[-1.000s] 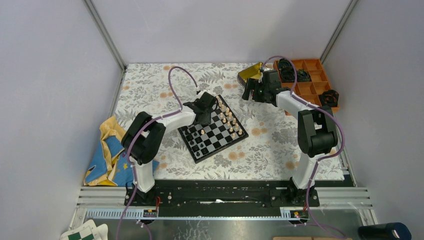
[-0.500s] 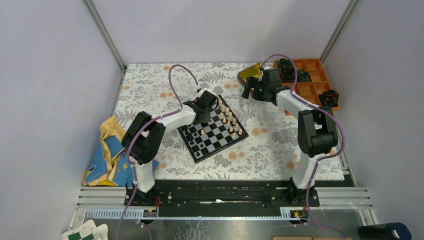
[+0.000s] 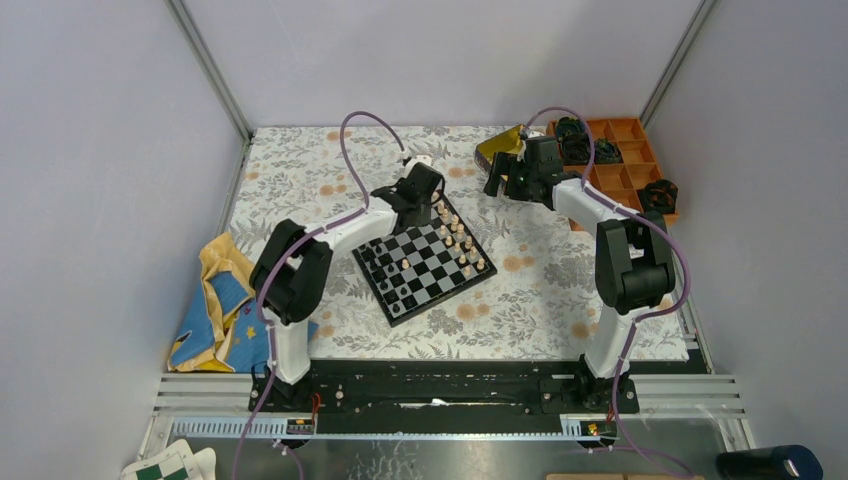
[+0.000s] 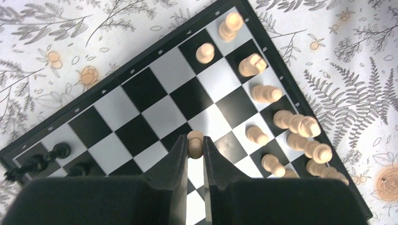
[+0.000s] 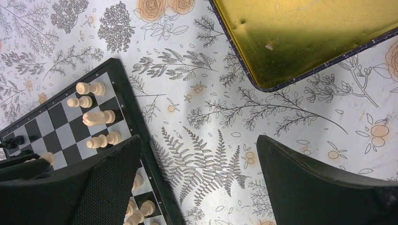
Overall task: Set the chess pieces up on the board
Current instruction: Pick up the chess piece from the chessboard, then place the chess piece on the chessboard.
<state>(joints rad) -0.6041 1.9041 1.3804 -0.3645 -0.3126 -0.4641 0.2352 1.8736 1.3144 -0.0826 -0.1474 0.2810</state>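
Observation:
The board lies turned at an angle mid-table. Light tan chess pieces crowd its right edge and black ones stand along its left edge. My left gripper hovers over the board's far corner. In the left wrist view the left gripper is shut on a tan pawn, held above the squares. More tan pieces and black pieces stand below it. My right gripper is open over the cloth beside the board. Nothing lies between the jaws of the right gripper.
A gold tin sits by my right gripper, its tin rim close ahead in the wrist view. An orange compartment tray holding bulky black objects stands at the back right. A yellow-blue cloth lies left. A green-white checkered item lies below the rail.
My left gripper closed on the tan pawn and moved with it slightly toward the board's far corner. The right arm has not moved.

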